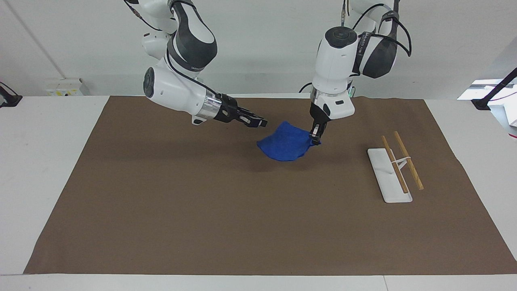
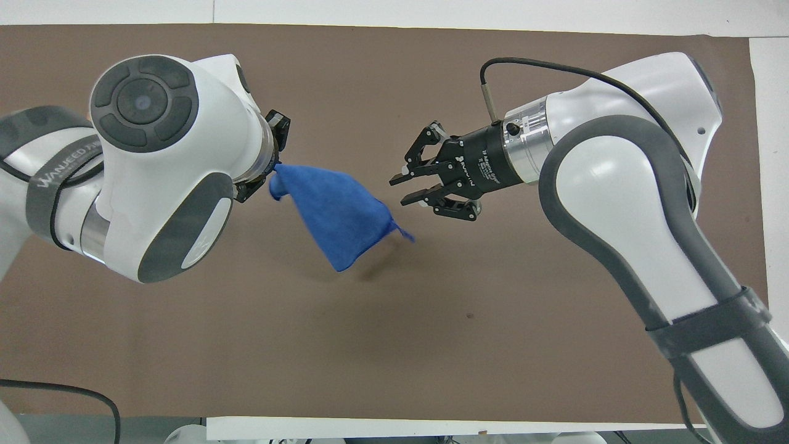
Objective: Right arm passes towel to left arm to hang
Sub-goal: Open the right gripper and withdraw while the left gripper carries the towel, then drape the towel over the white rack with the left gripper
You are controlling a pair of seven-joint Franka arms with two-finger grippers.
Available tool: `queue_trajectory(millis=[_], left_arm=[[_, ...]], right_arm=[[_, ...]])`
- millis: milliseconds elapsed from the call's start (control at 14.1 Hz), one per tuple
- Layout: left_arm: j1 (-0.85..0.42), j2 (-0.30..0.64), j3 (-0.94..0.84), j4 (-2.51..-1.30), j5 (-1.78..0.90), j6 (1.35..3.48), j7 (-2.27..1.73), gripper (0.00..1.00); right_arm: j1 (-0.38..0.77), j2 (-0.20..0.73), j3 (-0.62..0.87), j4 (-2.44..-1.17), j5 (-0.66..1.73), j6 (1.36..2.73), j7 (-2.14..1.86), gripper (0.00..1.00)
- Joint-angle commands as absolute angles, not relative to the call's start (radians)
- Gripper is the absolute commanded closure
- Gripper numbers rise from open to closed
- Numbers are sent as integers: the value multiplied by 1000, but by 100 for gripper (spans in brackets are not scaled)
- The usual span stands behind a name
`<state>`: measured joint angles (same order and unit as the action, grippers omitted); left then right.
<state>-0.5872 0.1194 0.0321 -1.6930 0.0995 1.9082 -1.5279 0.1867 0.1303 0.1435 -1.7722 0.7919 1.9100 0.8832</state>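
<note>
The blue towel [image 1: 287, 145] hangs in the air from my left gripper [image 1: 316, 138], which is shut on one of its corners; in the overhead view the towel [image 2: 336, 213] fans out from the left gripper [image 2: 271, 182]. My right gripper [image 1: 261, 121] is open and empty, up over the brown mat beside the towel, apart from it; it also shows in the overhead view [image 2: 397, 190]. A short loop [image 2: 402, 233] sticks out of the towel's free corner.
A white rack base [image 1: 387, 174] with two wooden bars [image 1: 408, 160] stands on the brown mat [image 1: 202, 210] toward the left arm's end of the table. In the overhead view the left arm hides it.
</note>
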Motion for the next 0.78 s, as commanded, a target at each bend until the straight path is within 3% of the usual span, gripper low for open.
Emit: queue_trajectory(millis=[0,426,710], left_arm=[[-525,104,31,-1675,124,1873,-1418,100],[-393,92,38,-1661,213,1875,-1205,100],[-283,91,41,-1666,268,1879,-1073,100]], right_arm=[[157,66,144,-1773,549,1896,801,1],[-35,-27,144,-1758,126,1729,343,1],[-78,-11,144,-1531,-106,1499,152,0]])
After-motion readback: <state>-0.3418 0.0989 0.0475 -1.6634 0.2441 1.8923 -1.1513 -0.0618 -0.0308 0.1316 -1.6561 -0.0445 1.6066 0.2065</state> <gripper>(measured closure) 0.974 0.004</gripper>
